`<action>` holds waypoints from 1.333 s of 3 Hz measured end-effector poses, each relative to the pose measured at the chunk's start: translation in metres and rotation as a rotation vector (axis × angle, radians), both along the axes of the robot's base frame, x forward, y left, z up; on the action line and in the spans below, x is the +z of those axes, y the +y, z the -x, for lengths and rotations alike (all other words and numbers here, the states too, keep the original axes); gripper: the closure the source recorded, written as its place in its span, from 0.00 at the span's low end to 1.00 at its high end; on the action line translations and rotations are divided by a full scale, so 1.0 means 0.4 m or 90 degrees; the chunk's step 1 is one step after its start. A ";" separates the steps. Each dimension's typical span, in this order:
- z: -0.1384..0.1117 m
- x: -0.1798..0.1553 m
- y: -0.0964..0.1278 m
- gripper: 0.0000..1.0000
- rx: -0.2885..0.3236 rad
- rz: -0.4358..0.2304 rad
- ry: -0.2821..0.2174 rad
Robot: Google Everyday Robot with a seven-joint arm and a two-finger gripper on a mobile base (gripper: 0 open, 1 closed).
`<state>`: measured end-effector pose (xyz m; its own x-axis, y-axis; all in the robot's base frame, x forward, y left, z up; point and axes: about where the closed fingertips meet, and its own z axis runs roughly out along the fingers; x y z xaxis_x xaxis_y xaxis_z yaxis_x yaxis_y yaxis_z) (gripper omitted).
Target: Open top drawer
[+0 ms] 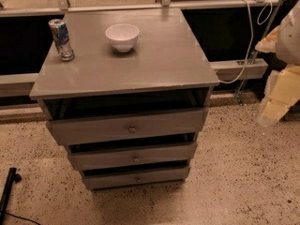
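The grey cabinet stands in the middle of the camera view with three drawers stacked in its front. The top drawer is the widest, with a small round metal knob at its centre. A dark gap shows between its front's upper edge and the cabinet top. My gripper is part of the pale, white and yellowish arm at the right edge. It is well to the right of the cabinet, apart from the drawer and the knob.
A white bowl and a drink can stand on the cabinet top. Two narrower drawers sit below the top one. A white cable hangs at the back right. A black rod lies on the speckled floor at the lower left.
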<state>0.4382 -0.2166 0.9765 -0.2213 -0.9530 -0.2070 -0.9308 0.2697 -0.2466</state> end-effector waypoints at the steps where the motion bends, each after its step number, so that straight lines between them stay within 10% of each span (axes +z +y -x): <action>1: 0.000 0.000 0.000 0.00 0.000 0.000 0.000; 4: -0.113 -0.232 0.152 0.00 0.097 0.050 -0.037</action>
<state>0.4833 -0.1557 0.8835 -0.0632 -0.9883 -0.1391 -0.9431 0.1047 -0.3154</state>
